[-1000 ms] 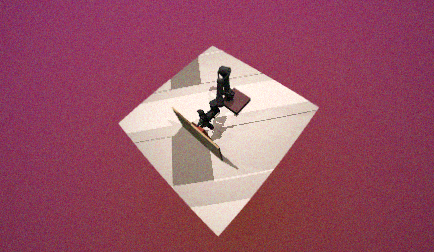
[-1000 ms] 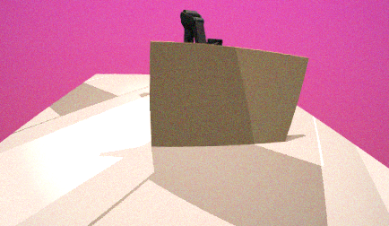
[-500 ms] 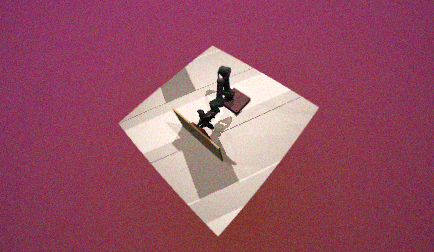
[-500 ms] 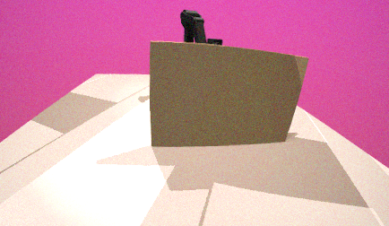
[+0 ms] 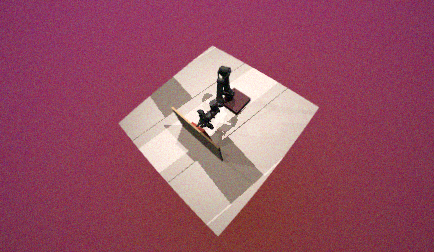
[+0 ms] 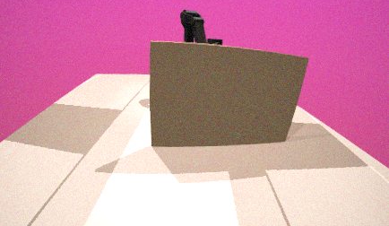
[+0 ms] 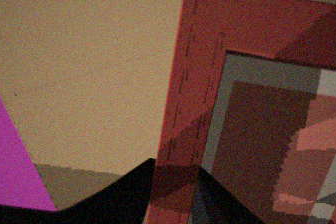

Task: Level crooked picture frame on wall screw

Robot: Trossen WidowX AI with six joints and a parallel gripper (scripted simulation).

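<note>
The picture frame (image 7: pixel 190 100) (image 5: pixel 200 128) has a wide red-brown border, a grey mat and a dark brownish picture inside. It hangs on the tan wall panel (image 7: pixel 90 75) (image 5: pixel 212 147) (image 6: pixel 224 99) on the side facing the arm. My gripper (image 7: pixel 173 169) (image 5: pixel 204 121) is shut on the frame's border, one dark finger on each side of it. In the wrist view the border runs slanted across the image. The exterior view shows only the back of the panel, so the frame and the screw are hidden there.
The arm's base stands on a dark red plate (image 5: pixel 239 101) behind the panel's front side. The arm's upper part (image 6: pixel 194 24) sticks up above the panel's top edge. The pale table (image 5: pixel 280 120) carries broad shadows and ends on all sides.
</note>
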